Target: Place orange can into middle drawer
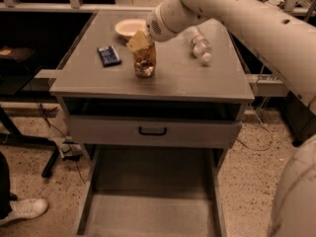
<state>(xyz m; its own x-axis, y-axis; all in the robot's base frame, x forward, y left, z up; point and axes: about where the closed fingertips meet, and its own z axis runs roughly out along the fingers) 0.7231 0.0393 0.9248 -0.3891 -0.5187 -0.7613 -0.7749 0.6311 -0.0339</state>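
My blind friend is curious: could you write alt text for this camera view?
A white robot arm's end effector grips an orange can on a grey cabinet top, beside a bowl, blue packet and bottle. Below, the middle drawer stands pulled out.

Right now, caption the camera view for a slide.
The gripper grips the orange can at the cabinet top, middle drawer open below.

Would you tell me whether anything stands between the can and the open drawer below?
The gripper holds the can on the tabletop. The drawer looks bare, but the handled drawer front above juts over its back part.
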